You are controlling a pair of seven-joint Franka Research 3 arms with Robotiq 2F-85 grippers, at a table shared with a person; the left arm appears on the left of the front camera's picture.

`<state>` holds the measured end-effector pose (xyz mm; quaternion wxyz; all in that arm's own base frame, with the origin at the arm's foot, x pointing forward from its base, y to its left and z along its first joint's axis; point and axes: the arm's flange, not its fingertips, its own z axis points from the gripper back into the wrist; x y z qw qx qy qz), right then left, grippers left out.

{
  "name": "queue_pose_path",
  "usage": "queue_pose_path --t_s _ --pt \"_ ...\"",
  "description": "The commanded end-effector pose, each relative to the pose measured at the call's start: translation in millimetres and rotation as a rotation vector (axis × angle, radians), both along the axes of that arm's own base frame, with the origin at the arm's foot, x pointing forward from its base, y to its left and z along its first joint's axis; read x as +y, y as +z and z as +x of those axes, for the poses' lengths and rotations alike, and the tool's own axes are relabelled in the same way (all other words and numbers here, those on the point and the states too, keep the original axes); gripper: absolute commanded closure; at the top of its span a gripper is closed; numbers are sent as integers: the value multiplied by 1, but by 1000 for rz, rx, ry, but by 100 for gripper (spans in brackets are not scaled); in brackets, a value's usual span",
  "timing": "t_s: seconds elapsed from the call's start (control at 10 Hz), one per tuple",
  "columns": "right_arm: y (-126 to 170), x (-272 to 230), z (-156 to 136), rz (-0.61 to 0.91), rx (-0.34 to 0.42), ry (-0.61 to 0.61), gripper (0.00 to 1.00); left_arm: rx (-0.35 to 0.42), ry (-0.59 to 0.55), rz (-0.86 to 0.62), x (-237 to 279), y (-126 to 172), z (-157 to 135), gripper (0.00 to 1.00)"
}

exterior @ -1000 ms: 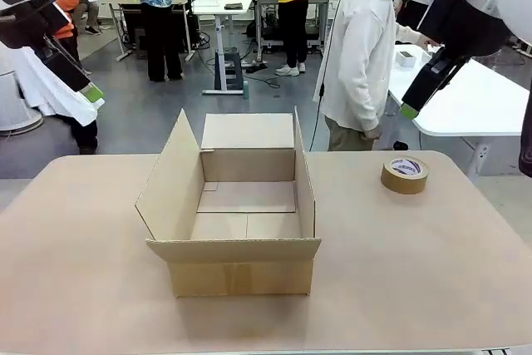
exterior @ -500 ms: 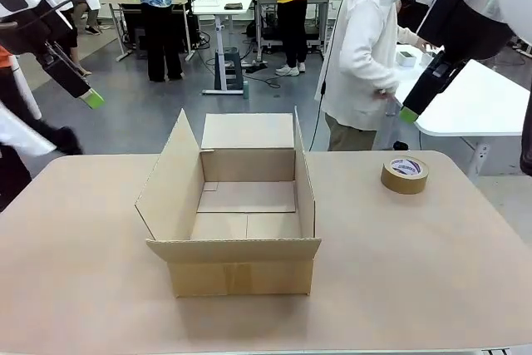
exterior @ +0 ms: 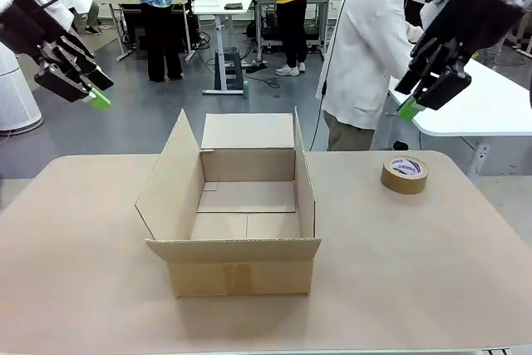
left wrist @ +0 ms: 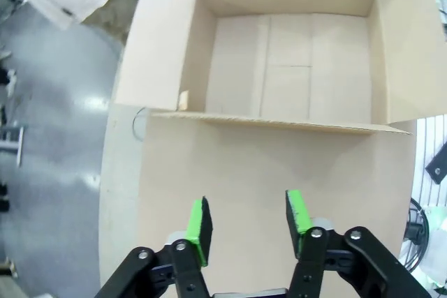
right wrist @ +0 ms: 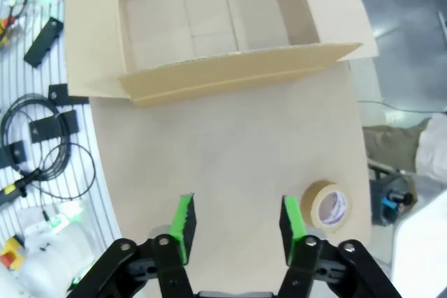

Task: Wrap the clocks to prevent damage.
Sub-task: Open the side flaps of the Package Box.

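The clocks are out of view. An open, empty cardboard box [exterior: 241, 270] stands mid-table, its flaps up. My left gripper [exterior: 90, 94] hangs high over the table's far left corner; in the left wrist view my left gripper [left wrist: 248, 225] has its green pads apart with nothing between them, looking down on the box [left wrist: 279, 122]. My right gripper [exterior: 412, 102] hovers high at the far right. In the right wrist view my right gripper [right wrist: 237, 225] also shows a bare gap, above the table beside the box [right wrist: 230, 71].
A roll of brown tape [exterior: 405, 175] lies flat at the table's far right, also seen as the tape [right wrist: 330, 207] near my right fingers. A person in a white coat [exterior: 362, 56] stands just beyond the far edge, turned to a white side table [exterior: 482, 106].
Both wrists have turned, so each gripper's fingers now show side by side. The left gripper shifted slightly right and down. A passer-by behind the left arm has gone.
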<state>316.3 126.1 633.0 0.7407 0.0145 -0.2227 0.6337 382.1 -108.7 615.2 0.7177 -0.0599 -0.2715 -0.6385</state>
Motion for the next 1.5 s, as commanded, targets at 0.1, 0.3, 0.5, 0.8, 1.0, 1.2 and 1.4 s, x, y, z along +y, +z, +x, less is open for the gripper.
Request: queue_pose_path --t_s 0.1,0.3,0.5,0.8,1.0,1.2,1.4 --pt "0 2 8 -5 10 -2 100 57 -58 -35 8 5 8 93" --pt "-3 0 7 5 12 0 100 61 -72 -41 11 4 7 100" --pt "-6 0 5 14 26 2 100 69 -79 -56 10 2 4 100" --pt "-3 0 6 -8 17 -22 96 67 -48 -41 9 0 2 96" --pt "-3 0 6 -8 16 -36 99 67 -48 -41 9 0 2 96" --pt "-4 38 26 106 105 20 96 90 -47 -84 -7 0 8 95" --pt "-12 82 39 110 157 -41 96 121 -34 -110 -37 8 18 95"
